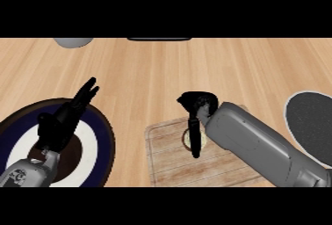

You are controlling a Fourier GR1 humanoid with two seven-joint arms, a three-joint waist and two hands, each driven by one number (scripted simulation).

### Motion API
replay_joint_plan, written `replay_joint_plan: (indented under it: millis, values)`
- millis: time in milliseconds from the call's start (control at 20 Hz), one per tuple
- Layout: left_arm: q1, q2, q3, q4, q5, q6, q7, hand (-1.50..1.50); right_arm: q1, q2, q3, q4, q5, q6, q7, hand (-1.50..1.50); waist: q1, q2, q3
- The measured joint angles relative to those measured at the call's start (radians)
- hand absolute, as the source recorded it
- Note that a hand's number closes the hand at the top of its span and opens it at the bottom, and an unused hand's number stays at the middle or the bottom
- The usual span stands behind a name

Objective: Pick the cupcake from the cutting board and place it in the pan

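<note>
The cupcake (203, 137) shows only as a pale sliver on the wooden cutting board (170, 169), mostly hidden behind my right hand (196, 102). That hand hovers over the board's far part, with one straight black finger (194, 140) pointing down across the cupcake; nothing shows it curled round the cupcake. The pan (311, 121), a dark grey oval with a pale rim, lies at the right edge, to the right of my right forearm. My left hand (62, 121) rests open at the left, fingers pointing up.
A round plate (103, 132) with a dark blue rim, white ring and brown centre lies under my left hand. A grey rounded object (73, 41) and a dark flat object (159, 39) sit at the counter's far edge. Bare wooden counter spreads between them.
</note>
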Motion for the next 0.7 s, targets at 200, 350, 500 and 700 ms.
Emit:
replay_joint_plan:
  millis: [200,350,500,700]
  values:
    - [-0.002,-0.011,0.015,0.009,-0.005,-0.013,-0.003,0.00,0.027,-0.004,0.017,-0.016,0.018,0.005,0.006,-1.50,-0.001,0.001,0.000]
    - [0.010,-0.026,0.014,0.007,-0.025,-0.012,-0.005,0.00,0.041,0.012,0.024,0.000,0.050,0.003,0.003,-1.50,0.001,0.002,0.000]
    - [0.012,-0.030,0.027,-0.003,-0.030,-0.025,0.003,0.00,0.053,0.012,0.012,0.020,0.085,0.009,-0.015,-1.50,0.003,0.002,0.001]
    - [0.009,-0.047,0.044,0.038,-0.044,-0.047,-0.024,0.00,0.092,0.047,0.025,0.040,0.150,-0.001,-0.027,-1.50,0.003,0.004,0.000]
